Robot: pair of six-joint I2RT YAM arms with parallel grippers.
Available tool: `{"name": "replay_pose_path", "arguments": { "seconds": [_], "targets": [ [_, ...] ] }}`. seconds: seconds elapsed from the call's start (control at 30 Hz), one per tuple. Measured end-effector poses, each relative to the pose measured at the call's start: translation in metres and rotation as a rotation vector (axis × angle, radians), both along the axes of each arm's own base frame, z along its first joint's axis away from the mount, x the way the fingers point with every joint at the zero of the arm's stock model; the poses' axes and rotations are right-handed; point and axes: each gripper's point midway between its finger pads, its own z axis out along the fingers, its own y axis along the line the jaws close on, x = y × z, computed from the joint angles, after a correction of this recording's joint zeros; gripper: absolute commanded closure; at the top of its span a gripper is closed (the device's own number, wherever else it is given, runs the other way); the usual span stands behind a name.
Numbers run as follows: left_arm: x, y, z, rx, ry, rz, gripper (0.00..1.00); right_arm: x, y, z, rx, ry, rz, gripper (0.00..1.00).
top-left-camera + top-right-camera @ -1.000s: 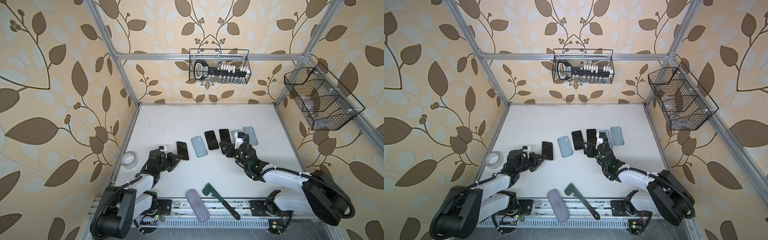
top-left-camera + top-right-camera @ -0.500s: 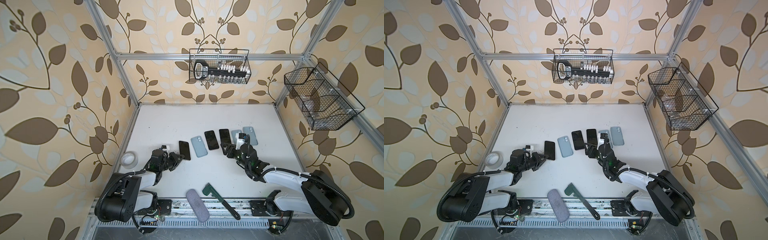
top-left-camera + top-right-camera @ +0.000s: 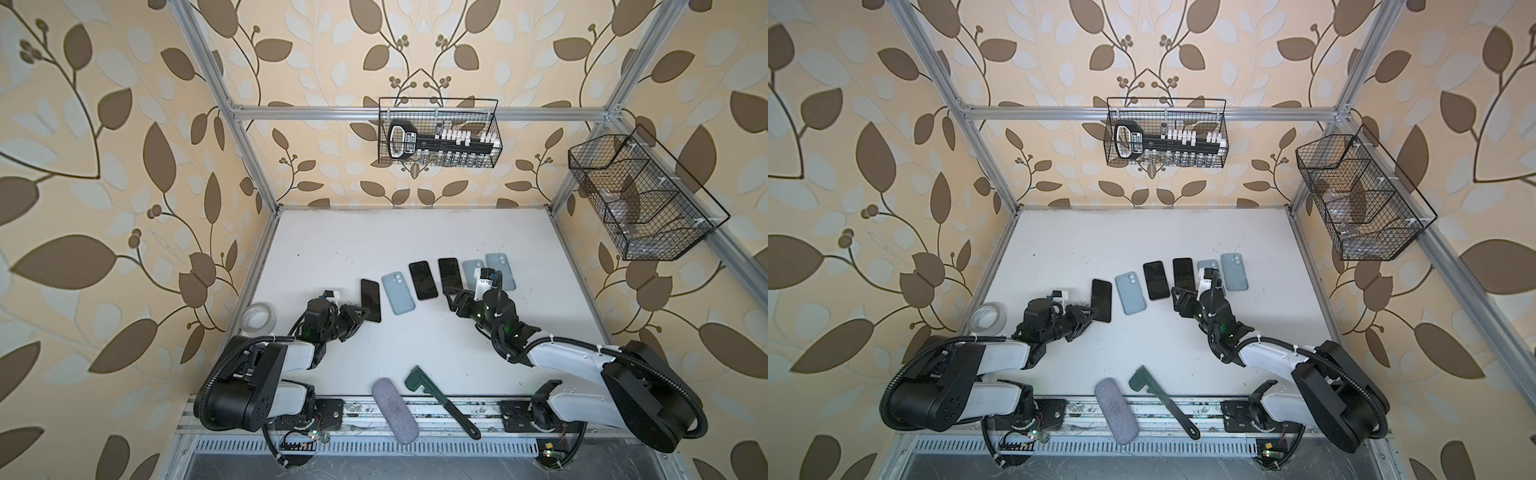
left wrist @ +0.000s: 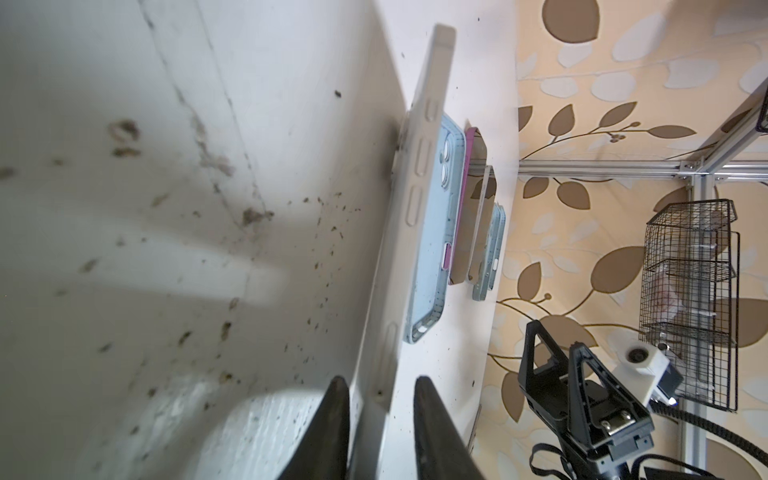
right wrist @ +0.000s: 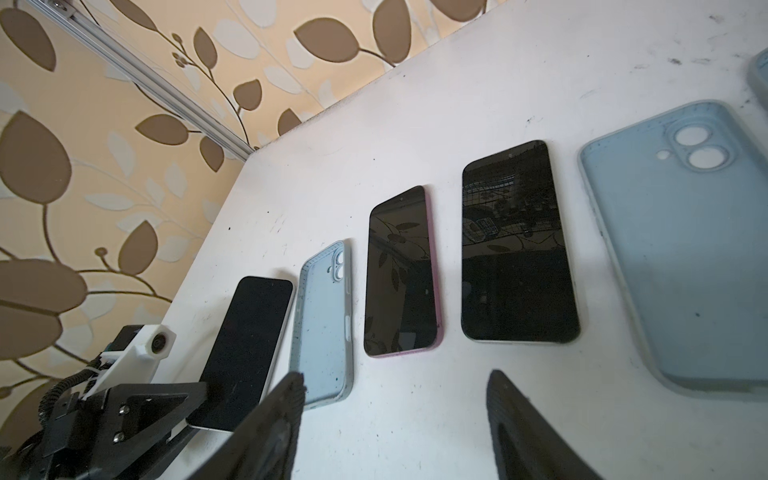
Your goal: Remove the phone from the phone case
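The left pincer (image 4: 379, 384) is standing slightly open around the near end of the black-screened phone (image 3: 370, 298). The phone is tilting up off the white worktop (image 3: 415, 232), left of centre in both top views, just beside a light-blue phone case (image 3: 398, 293). The right pincer (image 5: 397, 376) is hovering wide open and empty near 2 dark phones (image 5: 517, 249).

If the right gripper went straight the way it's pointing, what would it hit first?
Probably the pink-edged phone, face up straight ahead of the right gripper; depth is unclear, so the table could come first.
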Motion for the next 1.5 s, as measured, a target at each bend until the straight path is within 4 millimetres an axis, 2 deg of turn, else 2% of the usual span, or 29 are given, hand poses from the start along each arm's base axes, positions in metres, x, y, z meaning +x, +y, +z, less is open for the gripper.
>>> {"name": "replay_pose_path", "arguments": {
  "seconds": [0.63,0.73,0.87,1.1,1.17,1.23,1.4,1.5],
  "targets": [
    [-0.003,0.004,-0.01,0.047,0.023,0.006,0.62,-0.001,-0.004,-0.001,0.0,0.0,-0.008,0.3],
    [-0.005,0.004,-0.013,0.057,0.031,0.002,0.57,-0.001,-0.005,0.0,0.001,-0.002,-0.01,0.31],
    [-0.002,0.004,-0.01,0.065,0.012,-0.002,0.44,-0.001,-0.007,0.004,0.001,-0.015,-0.013,0.3],
    [0.006,0.007,0.005,0.107,-0.014,0.005,0.11,0.004,-0.022,0.008,-0.017,-0.022,-0.033,0.29],
    [0.009,0.01,0.013,0.142,-0.022,0.006,0.03,0.006,-0.031,0.008,-0.028,-0.02,-0.044,0.29],
    [0.016,0.016,0.032,0.19,-0.05,0.024,0.01,0.009,-0.043,0.009,-0.043,-0.018,-0.062,0.28],
    [0.039,0.04,0.1,0.339,-0.184,0.121,0.01,0.02,-0.076,0.023,-0.089,-0.031,-0.117,0.25],
    [0.05,0.059,0.134,0.442,-0.242,0.205,0.01,0.028,-0.097,0.037,-0.119,-0.049,-0.159,0.16]
  ]
}}
